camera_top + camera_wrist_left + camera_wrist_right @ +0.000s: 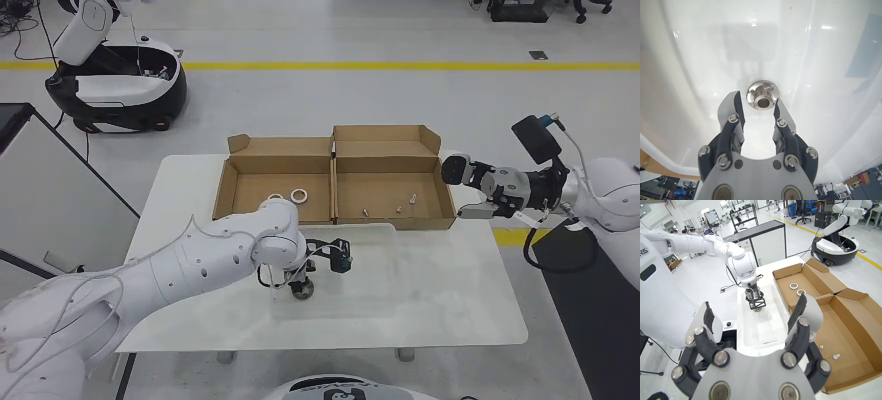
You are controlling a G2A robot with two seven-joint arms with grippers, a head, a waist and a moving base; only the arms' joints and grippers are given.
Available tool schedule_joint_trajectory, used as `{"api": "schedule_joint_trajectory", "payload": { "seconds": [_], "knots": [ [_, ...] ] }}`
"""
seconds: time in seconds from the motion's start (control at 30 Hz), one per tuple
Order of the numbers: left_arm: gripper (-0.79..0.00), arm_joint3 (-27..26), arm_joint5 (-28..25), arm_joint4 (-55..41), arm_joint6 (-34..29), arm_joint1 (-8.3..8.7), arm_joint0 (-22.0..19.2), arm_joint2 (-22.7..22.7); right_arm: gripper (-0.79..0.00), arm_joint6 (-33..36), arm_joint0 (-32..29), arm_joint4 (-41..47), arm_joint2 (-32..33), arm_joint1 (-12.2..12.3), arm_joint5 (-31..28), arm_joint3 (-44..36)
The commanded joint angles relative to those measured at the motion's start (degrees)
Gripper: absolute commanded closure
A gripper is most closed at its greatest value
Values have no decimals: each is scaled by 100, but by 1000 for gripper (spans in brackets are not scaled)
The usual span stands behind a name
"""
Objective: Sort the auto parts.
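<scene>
Two open cardboard boxes stand side by side, touching, along the far edge of the table [450, 290]. In the left-hand box [250, 180] we see two flat metal rings [297, 195] lying close together on its floor. The right-hand box [385, 180] holds three small fasteners [398, 209], loosely scattered. Nearer the robot lies a shallow white tray [770, 328], and a flanged metal bushing [762, 96] sits in it, flange down and bore up. The left gripper [758, 98] hangs over this part with its jaws partly open, one to each side of the hub, gripping nothing; whether one pad touches the flange's rim we cannot tell. The right gripper [755, 298] is spread wide and empty, held beyond the outer end of the right-hand box. A thin label strip [770, 341] marks the tray's rim, its print too small to read.
</scene>
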Motion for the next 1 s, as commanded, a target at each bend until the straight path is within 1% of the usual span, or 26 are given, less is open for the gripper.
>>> {"api": "schedule_joint_trajectory", "payload": {
  "seconds": [0.0, 0.03, 0.07, 0.13, 0.23, 0.43, 0.57, 0.83, 0.97],
  "knots": [
    [-397, -4, 12, 8, -11, -5, 20, 0, -785, 0, 0, 0, 0, 0, 0, 0],
    [-403, 1, 29, 14, -29, -7, 25, 0, -785, 0, 0, 0, 0, 0, 0, 0],
    [-428, 1, 45, 21, -44, -9, 32, 0, -785, 0, 0, 0, 0, 0, 0, 0],
    [-428, 3, 69, 39, -69, -15, 53, 0, -785, 0, 0, 0, 0, 0, 0, 0],
    [-394, 3, 76, 50, -76, -28, 79, 0, -785, 0, 0, 0, 0, 0, 0, 0],
    [-369, 61, 89, 179, -88, -85, 47, 0, -785, 0, 0, 0, 0, 0, 0, 0],
    [-376, 207, 75, 294, -74, -164, 18, 0, -785, 0, 0, 0, 0, 0, 0, 0],
    [-354, 498, 37, 349, -34, -352, -143, 0, -785, 0, 0, 0, 0, 0, 0, 0],
    [-351, 529, -3, 245, 5, -413, -207, 0, -785, 0, 0, 0, 0, 0, 0, 0]
  ]
}}
